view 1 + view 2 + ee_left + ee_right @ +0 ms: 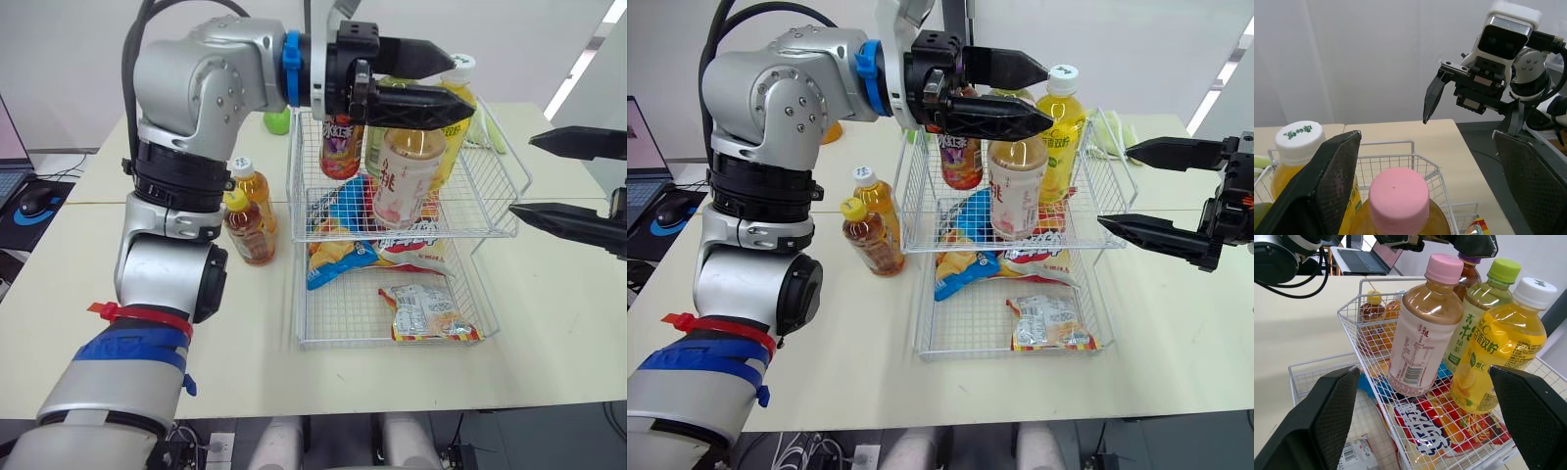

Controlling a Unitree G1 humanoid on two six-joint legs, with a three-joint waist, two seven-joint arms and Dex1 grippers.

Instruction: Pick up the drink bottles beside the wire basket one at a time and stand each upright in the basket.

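Left eye view, basket [493, 196], four bottles [397, 196], two outside

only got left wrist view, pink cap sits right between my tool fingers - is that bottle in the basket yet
observer: Yes, the pink-capped bottle stands on the upper tier of the wire basket.
operator: how many left outside
observer: Two, an amber white-capped bottle and a dark yellow-capped bottle. Both stand upright on the table beside the basket, on the robot's left.
operator: any bottles on the lower tier
observer: None, it holds snack packets.
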